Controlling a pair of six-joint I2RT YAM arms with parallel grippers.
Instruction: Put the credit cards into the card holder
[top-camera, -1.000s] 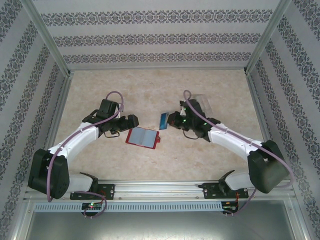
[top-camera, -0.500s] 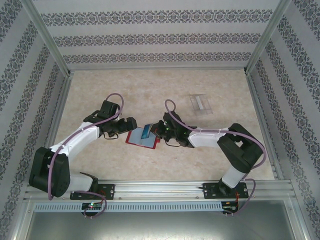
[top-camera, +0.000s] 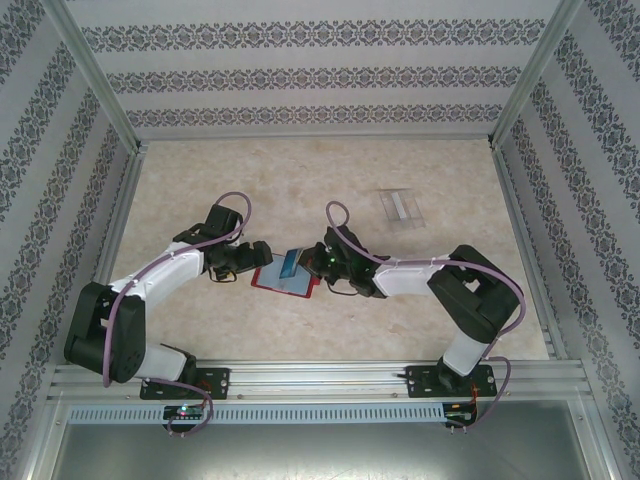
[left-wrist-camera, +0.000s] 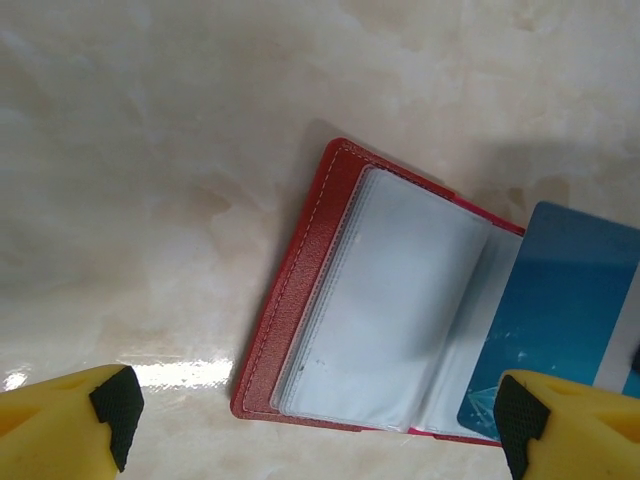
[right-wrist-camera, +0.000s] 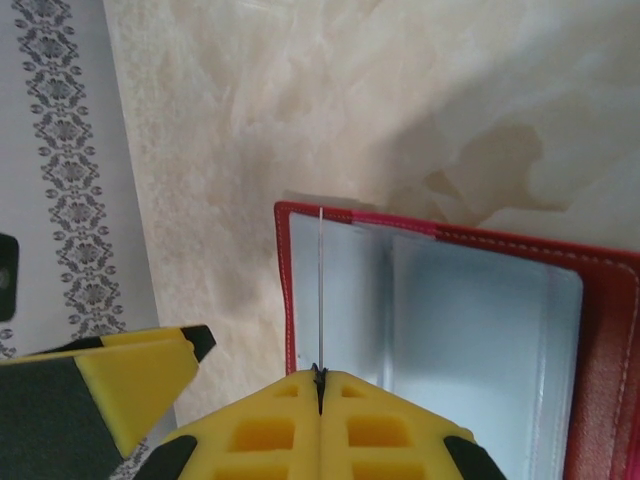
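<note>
— Where's the holder (top-camera: 285, 283)?
— Open flat mid-table. My left gripper (top-camera: 256, 254) hangs released at its 9 o'clock edge. My right gripper (right-wrist-camera: 320, 378) is clenched on a blue card (left-wrist-camera: 560, 320), tilted over the holder's 12 o'clock edge.
— Any room?
— Bare table (top-camera: 200, 180) from 10 to 12. A clear plastic case lies at 2 o'clock, well apart.

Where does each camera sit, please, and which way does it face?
Top external: above, behind the bases, looking down on the table; both arms show.
Left wrist: faces down onto the open card holder; spread yellow fingertips show.
Right wrist: looks along shut fingers pinching a card edge-on.
Both wrist views share card holder and card.
</note>
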